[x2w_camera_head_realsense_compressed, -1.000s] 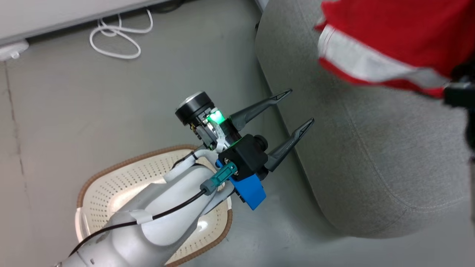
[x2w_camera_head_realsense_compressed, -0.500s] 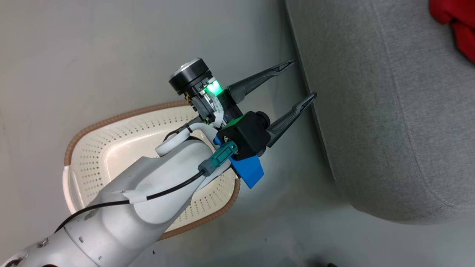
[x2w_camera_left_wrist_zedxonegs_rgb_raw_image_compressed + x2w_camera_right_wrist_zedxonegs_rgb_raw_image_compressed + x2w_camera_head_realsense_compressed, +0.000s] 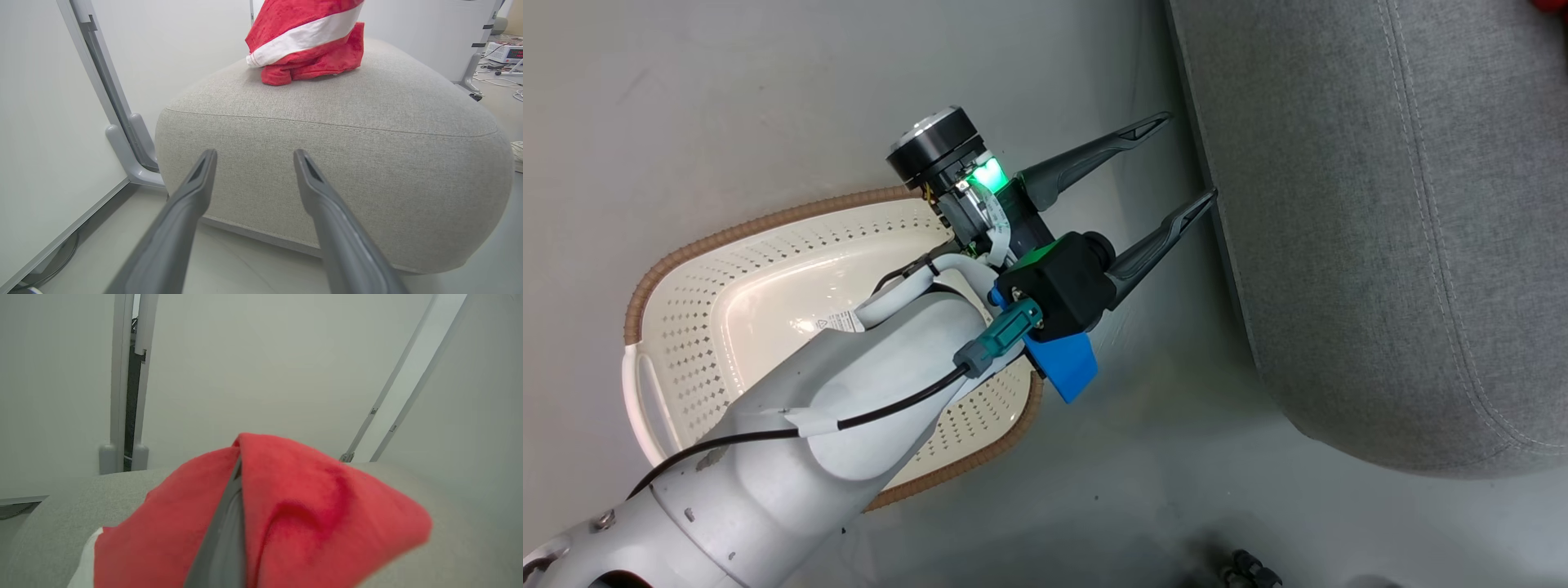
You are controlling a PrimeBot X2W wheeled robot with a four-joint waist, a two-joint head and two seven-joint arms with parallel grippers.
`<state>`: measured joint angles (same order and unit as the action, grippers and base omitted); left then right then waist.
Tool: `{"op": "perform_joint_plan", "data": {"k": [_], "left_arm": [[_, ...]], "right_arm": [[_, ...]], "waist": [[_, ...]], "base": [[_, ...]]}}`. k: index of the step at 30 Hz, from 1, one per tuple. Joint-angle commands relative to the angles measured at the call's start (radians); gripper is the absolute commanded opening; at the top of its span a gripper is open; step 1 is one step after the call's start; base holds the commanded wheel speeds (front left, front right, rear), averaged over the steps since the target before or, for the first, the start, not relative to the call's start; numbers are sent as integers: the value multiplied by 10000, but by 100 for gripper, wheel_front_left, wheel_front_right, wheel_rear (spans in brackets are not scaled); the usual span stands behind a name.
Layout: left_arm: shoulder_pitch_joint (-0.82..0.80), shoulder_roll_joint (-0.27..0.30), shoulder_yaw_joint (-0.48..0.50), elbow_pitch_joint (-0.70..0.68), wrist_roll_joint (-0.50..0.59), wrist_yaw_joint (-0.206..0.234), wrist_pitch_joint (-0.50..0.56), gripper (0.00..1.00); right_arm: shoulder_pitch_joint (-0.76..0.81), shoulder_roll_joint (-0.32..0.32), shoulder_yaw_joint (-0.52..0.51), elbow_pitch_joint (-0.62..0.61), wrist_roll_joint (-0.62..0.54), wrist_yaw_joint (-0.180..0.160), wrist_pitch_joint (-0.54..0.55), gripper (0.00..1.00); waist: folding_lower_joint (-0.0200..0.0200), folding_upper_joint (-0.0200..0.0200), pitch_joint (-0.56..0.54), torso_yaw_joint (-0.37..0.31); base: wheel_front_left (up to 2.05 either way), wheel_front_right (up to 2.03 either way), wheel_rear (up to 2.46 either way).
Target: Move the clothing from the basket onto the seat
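The cream basket (image 3: 727, 237) with its brown rim sits on the floor at lower left. My left forearm hides part of it, and the inside that shows holds no clothing. My left gripper (image 3: 1180, 163) is open and holds nothing; it sits just beyond the basket, with its fingertips close to the side of the grey seat (image 3: 1380, 245). In the left wrist view the gripper (image 3: 253, 157) points at the seat (image 3: 327, 143). The red clothing (image 3: 310, 41) with a white stripe hangs down onto the seat's top. My right gripper (image 3: 238, 473) is shut on the red clothing (image 3: 310, 506) above the seat.
Pale partition panels (image 3: 41, 122) on grey feet (image 3: 135, 163) stand close behind and beside the seat. Electronic equipment (image 3: 506, 51) and cables lie on the floor beyond the seat's right end. A small dark object (image 3: 1241, 567) lies on the floor at the bottom edge.
The head camera has swung, so the seat shifted a little right and the red clothing slid toward the top right and almost out of view. My left gripper stays open by the basket.
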<state>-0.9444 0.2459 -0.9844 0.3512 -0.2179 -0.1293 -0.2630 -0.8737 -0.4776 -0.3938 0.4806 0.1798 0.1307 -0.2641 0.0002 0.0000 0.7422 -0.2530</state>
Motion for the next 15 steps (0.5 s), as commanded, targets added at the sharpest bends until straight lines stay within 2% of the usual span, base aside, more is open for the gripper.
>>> {"op": "perform_joint_plan", "data": {"k": [1, 10, 11, 12, 13, 15], "left_arm": [[-135, 72, -19, -24, 59, -16, -20, 100], [-197, 203, -47, 55, -95, -7, -22, 100], [-200, 203, -47, 63, -99, 5, -22, 100], [-189, 203, -40, 71, -112, 28, -22, 100], [-161, 207, -27, 73, -133, 50, -22, 100], [-45, 225, -3, 88, -182, 85, -23, 100]], "right_arm": [[194, 128, 17, 279, 10, 2, -3, 0], [523, 453, 15, 1596, 40, 2, -3, 0], [540, 473, -3, 1611, 43, 2, -3, 18], [574, 510, -48, 1554, 42, 2, -3, 89], [641, 566, -81, 1493, 49, 2, -3, 100], [803, 669, -114, 1353, -5, 2, -3, 100]], "waist": [[-2, 0, 54, -6], [-2, 0, 2, -14], [-2, 0, -38, -19], [-2, 0, -99, -35], [-2, 0, -170, -60], [-2, 0, -356, -136]], "base": [[0, 0, 0], [0, 0, 0], [0, 0, 0], [0, 0, 0], [0, 0, 0], [0, 0, 0]]}}
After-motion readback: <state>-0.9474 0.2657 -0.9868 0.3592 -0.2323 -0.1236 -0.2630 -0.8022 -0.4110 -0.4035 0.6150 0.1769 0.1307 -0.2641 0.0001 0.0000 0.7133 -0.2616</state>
